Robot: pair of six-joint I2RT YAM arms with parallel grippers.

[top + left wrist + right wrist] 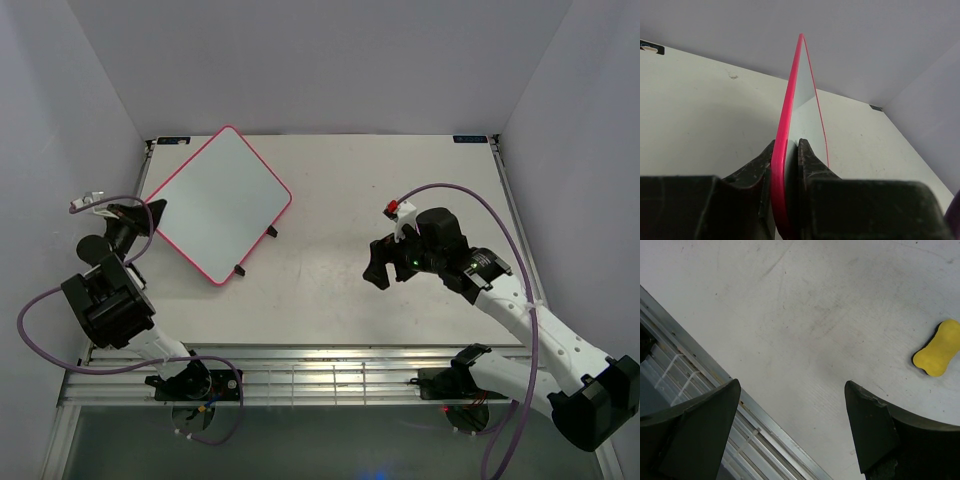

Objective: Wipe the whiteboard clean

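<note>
We are looking down on a flat, rounded-corner whiteboard (220, 205) with a glossy white face and a pink-red rim, held up above the far left of the pale table (340, 190). Its long axis is running diagonally from near left to far right, and its face is turning upward, seemingly tilted, with two small black feet showing under its near-right edge. No writing is showing on the face. The left gripper (153, 214) is meeting the board at its left corner. In the left wrist view its black fingers (812, 165) are sitting on either side of the rim, appearing to pinch it edge-on. The right gripper (379, 268) is hovering over the right half of the table, well apart from the board, which lies to its left, so the left arm is by far the nearer. The right jaws are standing wide apart and holding nothing. A small yellow sponge (938, 348) is lying on the table off to one side of them.
</note>
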